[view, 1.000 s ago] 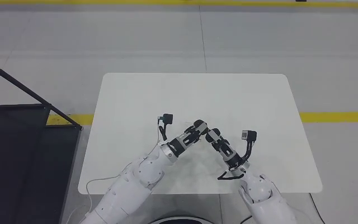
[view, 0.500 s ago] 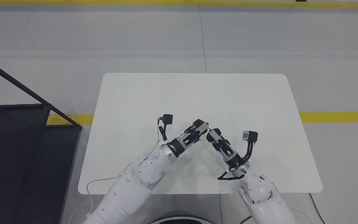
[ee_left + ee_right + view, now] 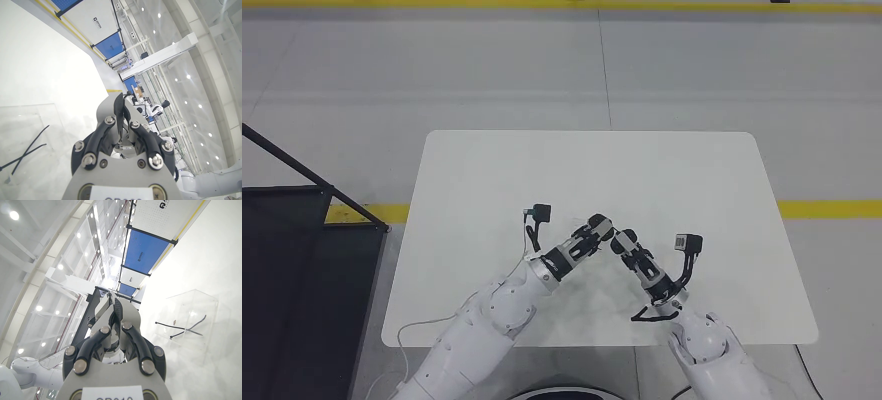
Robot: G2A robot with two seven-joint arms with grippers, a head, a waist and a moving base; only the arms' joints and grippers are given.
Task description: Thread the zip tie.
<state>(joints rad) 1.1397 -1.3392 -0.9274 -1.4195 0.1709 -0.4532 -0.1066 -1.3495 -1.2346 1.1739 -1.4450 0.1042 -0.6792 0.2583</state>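
The left gripper point(image 3: 122, 100) has its jaws closed on a thin black plastic zip tie point(image 3: 127, 94). It meets the likewise closed right gripper point(image 3: 111, 298) tip to tip, beside a clear plastic box point(image 3: 208, 302) holding two crossed black zip ties point(image 3: 187, 329).

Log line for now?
left gripper: jaws shut; right gripper: jaws shut; tips close above white table; two black plastic zip ties: crossed in clear box

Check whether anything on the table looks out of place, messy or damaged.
Nothing looks damaged or spilled. The one untidy spot is the clear tray, where two black zip ties lie crossed over each other in an X rather than side by side.
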